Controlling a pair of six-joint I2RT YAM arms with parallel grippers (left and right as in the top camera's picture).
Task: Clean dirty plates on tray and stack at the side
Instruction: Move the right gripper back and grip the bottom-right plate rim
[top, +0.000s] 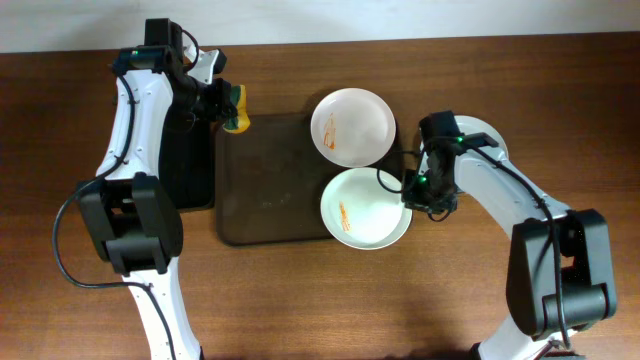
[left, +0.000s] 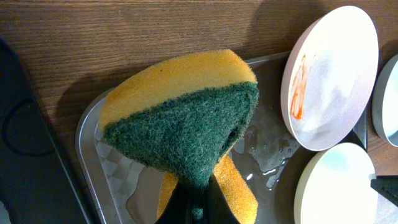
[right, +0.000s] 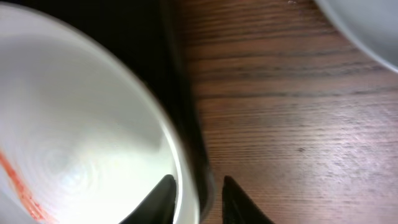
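The dark brown tray (top: 265, 185) lies mid-table. Two white plates sit on its right edge: the far plate (top: 352, 127) and the near plate (top: 365, 207), each with an orange smear. A third plate (top: 484, 133) lies on the table to the right, partly under my right arm. My left gripper (top: 225, 103) is shut on a yellow-green sponge (left: 186, 118) above the tray's far left corner (left: 93, 155). My right gripper (right: 196, 190) is open and straddles the near plate's right rim (right: 93, 124), one finger inside the plate, one outside the tray's edge.
A narrower black tray (top: 190, 170) lies left of the brown tray. Water pools on the brown tray (left: 267, 149). The third plate's edge shows in the right wrist view (right: 367, 25). Bare wooden table (top: 330, 300) surrounds the trays.
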